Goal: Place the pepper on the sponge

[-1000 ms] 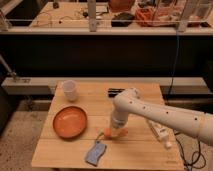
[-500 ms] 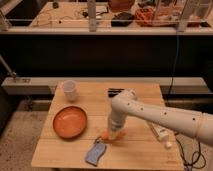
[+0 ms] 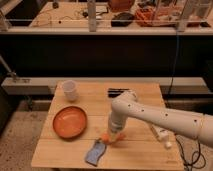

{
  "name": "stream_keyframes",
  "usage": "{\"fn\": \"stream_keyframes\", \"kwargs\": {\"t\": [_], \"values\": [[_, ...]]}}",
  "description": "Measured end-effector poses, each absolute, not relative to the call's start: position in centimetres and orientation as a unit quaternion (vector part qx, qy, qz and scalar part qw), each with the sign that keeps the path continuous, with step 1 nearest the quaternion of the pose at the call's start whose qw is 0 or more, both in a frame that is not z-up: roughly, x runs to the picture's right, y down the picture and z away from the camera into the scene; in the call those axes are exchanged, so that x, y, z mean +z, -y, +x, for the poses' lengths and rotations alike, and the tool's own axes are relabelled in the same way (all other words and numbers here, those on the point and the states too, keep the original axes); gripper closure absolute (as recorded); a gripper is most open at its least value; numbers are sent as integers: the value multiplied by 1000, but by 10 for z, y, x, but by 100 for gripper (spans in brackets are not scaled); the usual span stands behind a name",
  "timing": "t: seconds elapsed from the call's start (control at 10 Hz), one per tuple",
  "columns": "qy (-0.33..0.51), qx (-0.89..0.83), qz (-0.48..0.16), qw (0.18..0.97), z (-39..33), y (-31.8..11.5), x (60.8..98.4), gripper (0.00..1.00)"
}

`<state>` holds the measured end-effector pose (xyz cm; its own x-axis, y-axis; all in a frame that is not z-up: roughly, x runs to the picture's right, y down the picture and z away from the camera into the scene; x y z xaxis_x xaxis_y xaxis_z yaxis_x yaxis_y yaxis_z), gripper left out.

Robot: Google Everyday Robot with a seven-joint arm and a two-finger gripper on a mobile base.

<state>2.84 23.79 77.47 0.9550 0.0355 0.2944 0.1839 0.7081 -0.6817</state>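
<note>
Light wooden table (image 3: 60, 150). White robot arm (image 3: 160, 117), reaching in from the right. Round orange plate (image 3: 70, 122), left. Translucent white cup (image 3: 70, 90), upright behind the plate. Flat blue-grey sponge (image 3: 96, 152), front edge. Black rectangular bar (image 3: 116, 92), rear. gripper (image 3: 113, 136), pinching the small orange pepper (image 3: 106, 138) just right of the sponge's far end.

Orange plate (image 3: 70, 122) on wooden table (image 3: 55, 150); white cup (image 3: 70, 90) behind; black bar (image 3: 118, 92), possibly remote.
</note>
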Motion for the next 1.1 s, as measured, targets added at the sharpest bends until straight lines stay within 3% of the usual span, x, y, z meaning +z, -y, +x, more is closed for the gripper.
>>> {"fn": "stream_keyframes", "kwargs": {"t": [1.1], "values": [[151, -52, -388, 908, 24, -249, 768, 100]]}}
